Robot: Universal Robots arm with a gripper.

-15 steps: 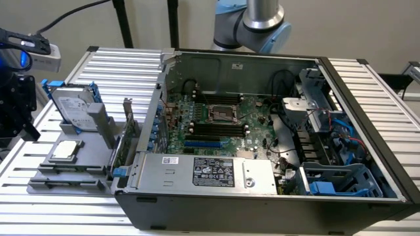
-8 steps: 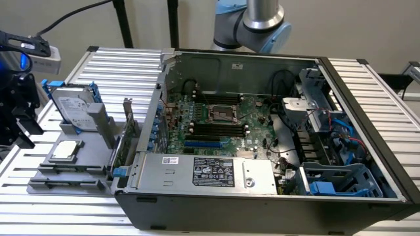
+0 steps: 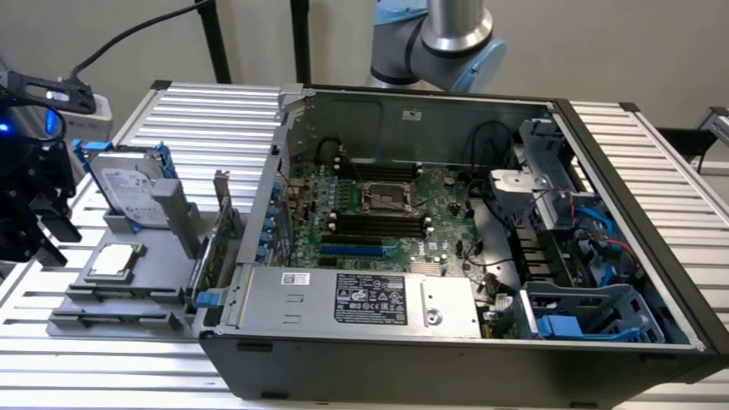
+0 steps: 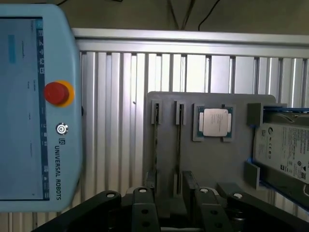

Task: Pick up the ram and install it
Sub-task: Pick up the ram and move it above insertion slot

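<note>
Two rams stand edge-on in the slots of a grey holder (image 4: pixel 212 164), showing as thin dark-green strips: one ram (image 4: pixel 178 140) and a second ram (image 4: pixel 155 140) beside it. My gripper (image 4: pixel 170 189) hangs over the near end of these slots. Its black fingers (image 4: pixel 190 182) are open, with nothing between them. In the exterior view the gripper (image 3: pixel 29 205) is at the far left, beside the grey holder (image 3: pixel 114 303). The motherboard's long black slots (image 3: pixel 376 224) lie inside the open computer case (image 3: pixel 456 376).
The holder also carries a silver processor (image 4: pixel 212 121), a silver hard drive (image 4: pixel 285 150) and an upright green card (image 3: pixel 222 231). A teach pendant (image 4: pixel 38 111) with a red stop button lies beside it on the ribbed metal table (image 4: pixel 116 96). The case's power supply (image 3: pixel 364 299) sits near the slots.
</note>
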